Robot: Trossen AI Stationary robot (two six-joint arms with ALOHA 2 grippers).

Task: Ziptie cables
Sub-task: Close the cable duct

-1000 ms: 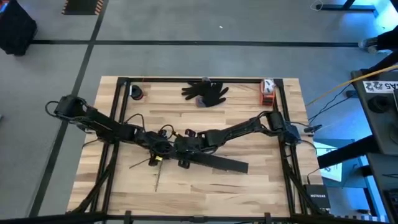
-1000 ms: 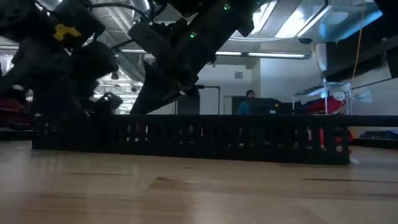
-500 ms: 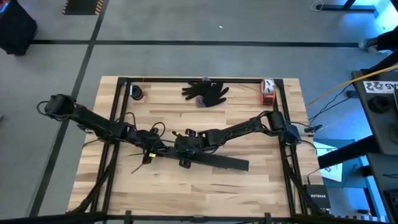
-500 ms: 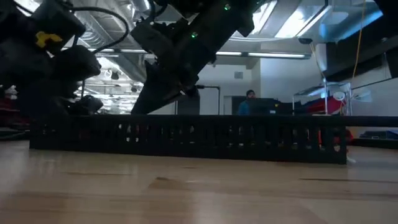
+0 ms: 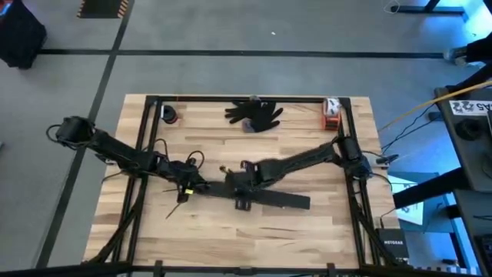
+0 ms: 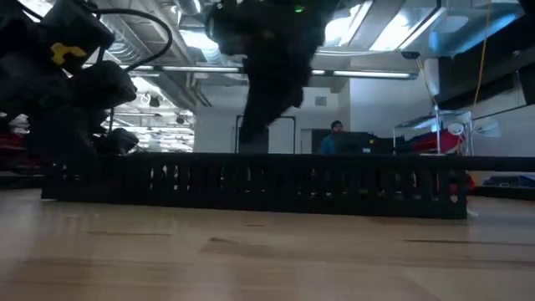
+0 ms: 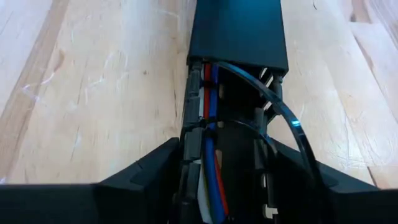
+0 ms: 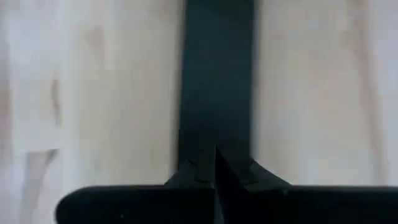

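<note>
Red and blue cables inside slotted duct.

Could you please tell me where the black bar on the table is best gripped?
Grip the black bar across its narrow width, on its free half, coming straight down from above. It lies flat, long and slim, and the left end effector crowds its other end.

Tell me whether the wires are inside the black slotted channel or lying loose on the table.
Inside. The left wrist view shows the red and blue wires running along within the black channel, passing under its cover, with a dark strap looped across them.
</note>
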